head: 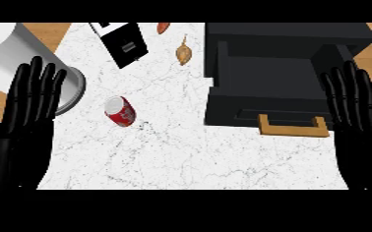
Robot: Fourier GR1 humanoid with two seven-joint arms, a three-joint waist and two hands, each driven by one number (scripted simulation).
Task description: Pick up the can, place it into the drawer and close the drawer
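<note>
Now both hands show at the view's edges, fingers pointing up and held straight. The left hand [30,101] stands at the left edge, its fingers spread a little and holding nothing; its fingertips overlap the rim of a large grey and white round vessel [29,54] in the upper left corner, though whether they touch it cannot be told. The right hand [351,103] stands at the right edge, likewise open and empty, in front of the right side of the drawer [269,73].

The can [120,111], red with a pale top, stands upright on the white marbled worktop [189,157], left of centre, near the left hand but apart from it. The drawer is black and pulled out, its inside dark, with a tan handle [293,126] on its front at the near edge. It sits well to the right of the can. Farther back on the worktop lie a black box with a white label [123,43], a brownish onion-like bulb [184,53] and a small orange thing [163,27] at the far edge.
</note>
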